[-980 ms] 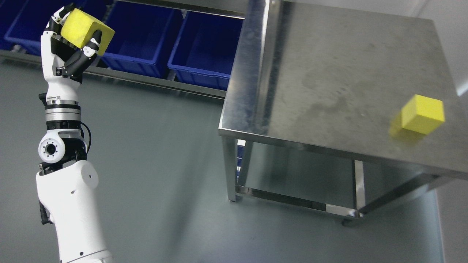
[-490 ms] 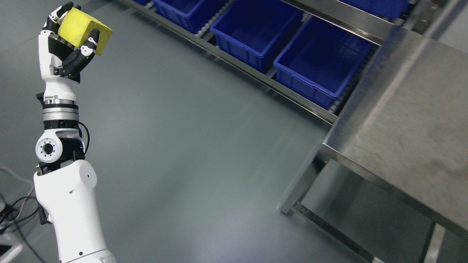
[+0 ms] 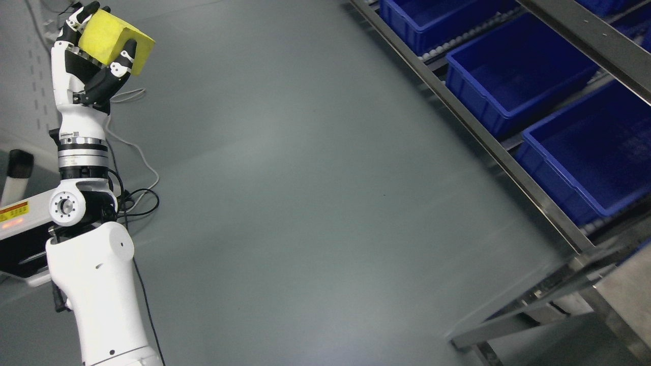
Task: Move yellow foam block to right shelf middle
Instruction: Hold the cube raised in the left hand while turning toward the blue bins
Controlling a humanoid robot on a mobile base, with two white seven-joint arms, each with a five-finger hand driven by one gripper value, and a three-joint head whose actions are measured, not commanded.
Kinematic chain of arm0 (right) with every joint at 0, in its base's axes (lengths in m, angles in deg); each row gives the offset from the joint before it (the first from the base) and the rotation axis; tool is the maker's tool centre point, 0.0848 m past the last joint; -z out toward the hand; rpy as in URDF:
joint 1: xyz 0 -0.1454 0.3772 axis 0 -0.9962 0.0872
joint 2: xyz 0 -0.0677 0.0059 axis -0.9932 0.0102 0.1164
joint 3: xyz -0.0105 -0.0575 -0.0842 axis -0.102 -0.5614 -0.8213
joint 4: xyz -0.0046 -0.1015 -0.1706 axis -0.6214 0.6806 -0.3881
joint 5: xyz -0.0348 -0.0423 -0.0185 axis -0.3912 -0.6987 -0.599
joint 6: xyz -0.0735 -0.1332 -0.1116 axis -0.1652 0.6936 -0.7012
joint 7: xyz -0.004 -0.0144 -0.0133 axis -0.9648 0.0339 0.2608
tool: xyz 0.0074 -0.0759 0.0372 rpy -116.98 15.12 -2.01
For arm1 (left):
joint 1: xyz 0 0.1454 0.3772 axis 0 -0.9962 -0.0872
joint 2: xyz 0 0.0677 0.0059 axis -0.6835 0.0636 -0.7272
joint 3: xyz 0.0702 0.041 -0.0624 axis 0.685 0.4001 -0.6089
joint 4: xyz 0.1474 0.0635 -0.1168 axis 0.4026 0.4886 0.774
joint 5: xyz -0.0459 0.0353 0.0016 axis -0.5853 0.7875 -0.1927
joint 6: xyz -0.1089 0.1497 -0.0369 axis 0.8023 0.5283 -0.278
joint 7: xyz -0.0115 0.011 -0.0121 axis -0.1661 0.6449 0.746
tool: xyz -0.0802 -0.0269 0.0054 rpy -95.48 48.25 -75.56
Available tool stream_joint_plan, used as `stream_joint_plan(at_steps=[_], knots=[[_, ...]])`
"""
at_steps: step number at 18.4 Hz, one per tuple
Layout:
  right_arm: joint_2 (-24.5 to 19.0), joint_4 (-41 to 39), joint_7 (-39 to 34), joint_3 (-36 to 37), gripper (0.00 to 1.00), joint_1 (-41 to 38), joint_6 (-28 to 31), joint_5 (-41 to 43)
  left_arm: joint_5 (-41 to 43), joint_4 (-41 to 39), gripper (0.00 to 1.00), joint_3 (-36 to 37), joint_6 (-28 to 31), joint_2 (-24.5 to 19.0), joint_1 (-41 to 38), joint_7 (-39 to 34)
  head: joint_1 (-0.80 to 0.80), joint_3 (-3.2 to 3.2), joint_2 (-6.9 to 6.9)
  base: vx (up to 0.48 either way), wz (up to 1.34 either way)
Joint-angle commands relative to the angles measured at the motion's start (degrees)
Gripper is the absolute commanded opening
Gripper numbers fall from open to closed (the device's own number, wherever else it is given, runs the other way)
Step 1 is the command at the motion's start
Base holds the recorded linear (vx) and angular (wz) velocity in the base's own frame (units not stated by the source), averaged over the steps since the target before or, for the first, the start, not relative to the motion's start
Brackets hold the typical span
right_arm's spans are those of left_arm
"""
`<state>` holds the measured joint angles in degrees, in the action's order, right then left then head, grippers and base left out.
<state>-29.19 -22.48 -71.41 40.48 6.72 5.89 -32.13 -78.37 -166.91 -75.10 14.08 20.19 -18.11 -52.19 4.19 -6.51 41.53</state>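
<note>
My left hand (image 3: 96,48) is raised at the upper left of the head view, fingers curled around a yellow foam block (image 3: 113,36). The block sits tilted in the palm, held clear of everything, above the grey floor. The white left arm (image 3: 91,254) rises from the lower left edge. A metal shelf rack (image 3: 488,147) runs along the right side, holding blue bins (image 3: 513,71). The right arm does not show.
A steel table corner and its leg frame (image 3: 559,290) show at the lower right. Cables (image 3: 137,198) and a white device (image 3: 20,234) lie on the floor at the left, behind my arm. Open grey floor (image 3: 305,178) fills the middle.
The whole picture has shifted: the camera has turned left, so the table and bins slid to the right. All but a corner of the steel table top and its second yellow block have left the view. The left hand still holds the block.
</note>
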Motion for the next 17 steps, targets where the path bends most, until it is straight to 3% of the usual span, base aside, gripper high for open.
stream_joint_plan(at_steps=[1,10,12,15,17], knots=[[1.00,-1.00,-0.04,0.00,1.00,0.08,-0.03,0.00,-0.01,0.05,0.47,-0.14,0.12,-0.98,0.23,0.02,0.00,0.00,0.00,0.063,0.68],[1.00,-1.00,-0.04,0.00,1.00,0.08,-0.03,0.00,-0.01,-0.21,0.47,-1.80,2.76,-0.98,0.23,2.21,0.00,0.00,0.00,0.113,0.30],[1.00,-1.00,-0.04,0.00,1.00,0.08,-0.03,0.00,-0.01,-0.12,0.47,-3.21,5.65,-0.98,0.50,2.13,0.00,0.00,0.00,0.144,0.07],[1.00,-1.00,-0.04,0.00,1.00,0.08,-0.03,0.00,-0.01,0.05,0.47,-0.16,7.59,-0.98,0.41,3.78,0.00,0.00,0.00,0.243,-0.03],[1.00,-1.00,-0.04,0.00,1.00,0.08,-0.03,0.00,-0.01,-0.29,0.47,5.81,7.68,-0.98,-0.20,9.13,0.00,0.00,0.00,0.287,-0.11]])
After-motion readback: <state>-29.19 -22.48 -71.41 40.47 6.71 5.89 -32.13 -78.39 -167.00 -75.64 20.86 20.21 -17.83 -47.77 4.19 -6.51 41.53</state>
